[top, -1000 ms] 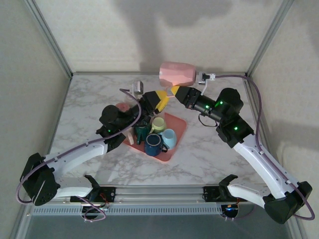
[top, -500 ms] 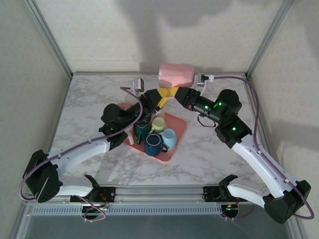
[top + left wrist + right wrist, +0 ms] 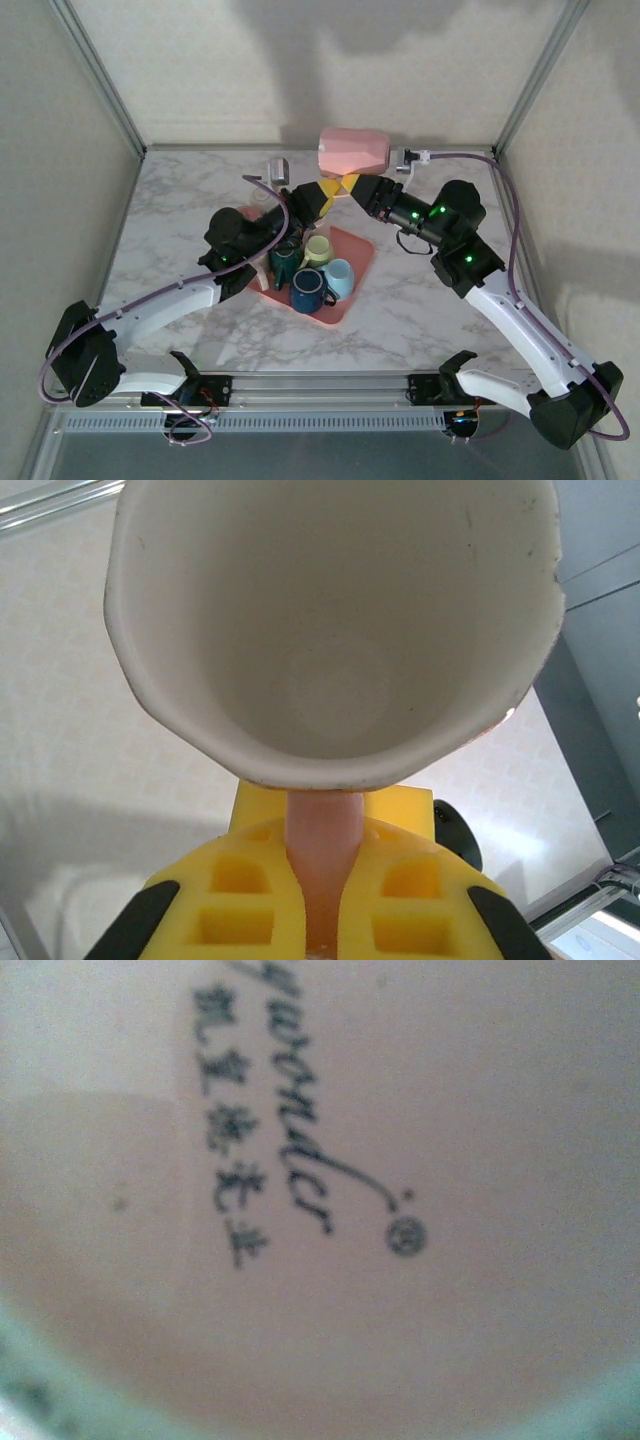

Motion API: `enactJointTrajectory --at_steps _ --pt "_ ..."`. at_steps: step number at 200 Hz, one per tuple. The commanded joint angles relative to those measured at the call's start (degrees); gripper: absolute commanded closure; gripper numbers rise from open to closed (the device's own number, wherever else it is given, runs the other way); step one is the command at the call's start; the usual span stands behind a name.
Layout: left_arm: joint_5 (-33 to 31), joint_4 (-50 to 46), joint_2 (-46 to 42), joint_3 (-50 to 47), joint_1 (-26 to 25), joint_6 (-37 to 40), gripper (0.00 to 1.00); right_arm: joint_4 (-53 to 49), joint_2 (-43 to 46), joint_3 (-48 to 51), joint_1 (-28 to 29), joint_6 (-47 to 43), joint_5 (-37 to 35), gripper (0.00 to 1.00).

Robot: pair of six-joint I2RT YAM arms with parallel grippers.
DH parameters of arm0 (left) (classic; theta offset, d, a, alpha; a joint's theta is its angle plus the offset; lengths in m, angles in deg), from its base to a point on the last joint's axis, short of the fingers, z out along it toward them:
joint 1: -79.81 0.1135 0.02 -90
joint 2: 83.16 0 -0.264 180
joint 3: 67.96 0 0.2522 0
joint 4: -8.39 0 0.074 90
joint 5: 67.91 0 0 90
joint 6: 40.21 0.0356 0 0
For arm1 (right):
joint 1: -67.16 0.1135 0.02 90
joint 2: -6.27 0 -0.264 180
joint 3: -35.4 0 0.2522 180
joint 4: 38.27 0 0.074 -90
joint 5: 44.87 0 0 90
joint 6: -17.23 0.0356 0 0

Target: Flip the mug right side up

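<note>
Glazed, rigid, breakable mug [image 3: 354,150] hung airborne; left end effector [image 3: 325,190] clamped its handle [image 3: 322,830], the surest hold; right end effector [image 3: 349,183] gripped the handle too.

Script ending "onder", ® sign, Chinese characters, on pink mug [image 3: 450,1110]

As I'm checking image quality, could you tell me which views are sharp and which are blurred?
Top external: sharp, evenly lit, soft shadows on the back wall behind the pink mug. Left wrist: mug interior in focus. Right wrist: too close, printed lettering blurred.
</note>
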Motion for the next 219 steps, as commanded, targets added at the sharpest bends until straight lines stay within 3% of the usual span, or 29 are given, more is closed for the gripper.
enactJointTrajectory --at_steps 1,16,50,80,142,219 --pt "-0.6 3.0 -1.0 2.2 -0.3 2.7 1.0 4.2 1.0 -0.4 0.0 -1.9 0.4 1.0" --pt "-1.8 3.8 -1.8 1.6 -0.3 4.2 1.0 3.7 1.1 -0.4 0.0 -2.2 -0.1 0.96" --pt "-4.8 4.3 -4.1 -0.2 -0.1 7.8 1.0 2.2 1.8 -0.2 0.0 -3.2 -1.2 0.6" --pt "-5.9 3.3 -5.9 -0.7 0.0 11.5 1.0 -0.9 2.6 -0.1 -0.5 -3.2 -3.0 0.45" --pt "-9.0 -4.7 -8.8 0.8 0.8 18.7 1.0 -3.5 3.4 0.1 -2.5 -3.9 -1.2 0.42" --pt "-12.3 -16.6 -10.4 5.0 1.8 27.0 1.0 -16.9 4.6 -2.5 -4.7 -11.4 -1.8 0.41"
